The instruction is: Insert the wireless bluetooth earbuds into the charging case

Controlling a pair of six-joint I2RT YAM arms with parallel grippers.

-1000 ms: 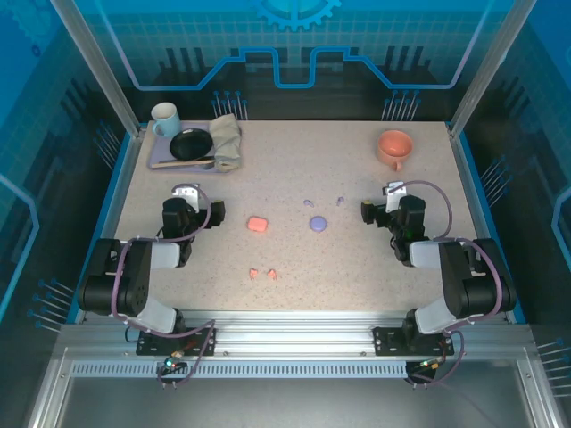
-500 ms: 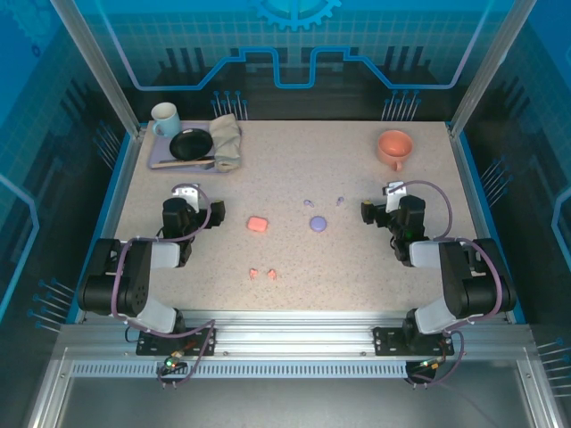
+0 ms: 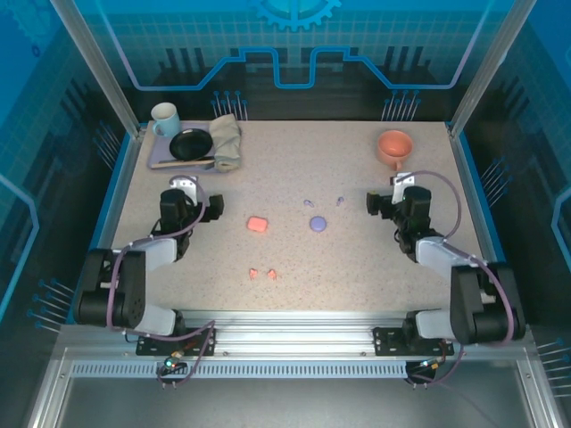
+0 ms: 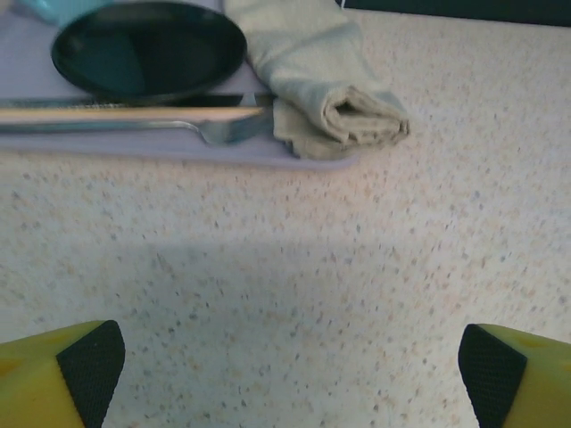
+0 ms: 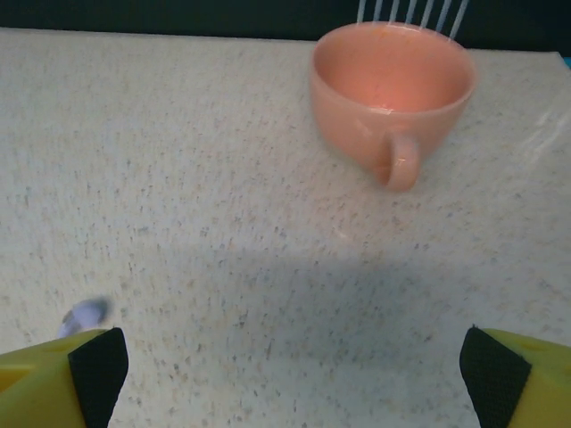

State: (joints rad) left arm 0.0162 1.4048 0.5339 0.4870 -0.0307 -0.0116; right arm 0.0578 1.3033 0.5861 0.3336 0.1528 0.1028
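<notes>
Showing nothing yet inserted: pink earbuds (image 3: pixel 261 273) and lilac earbuds (image 3: pixel 309 203) lie loose on the surface (image 3: pixel 357 267), outside pink case (image 3: pixel 258 224) and lilac case (image 3: pixel 318 223); left claw (image 4: pixel 285 357) and right claw (image 5: pixel 285 361) spread wide, empty.

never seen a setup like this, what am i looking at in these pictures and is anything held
Two robot arms are bolted at the near edge of a table. One picture looks down from above; the other two come from wrist cameras, the yellow tips being each arm's fingers. The left end effector and right end effector are open, holding nothing. Mid-table lie a pink case, a purple case, two pink earbuds and two purple earbuds. A tray with dish, mug and cloth sits far left; an orange cup far right.
</notes>
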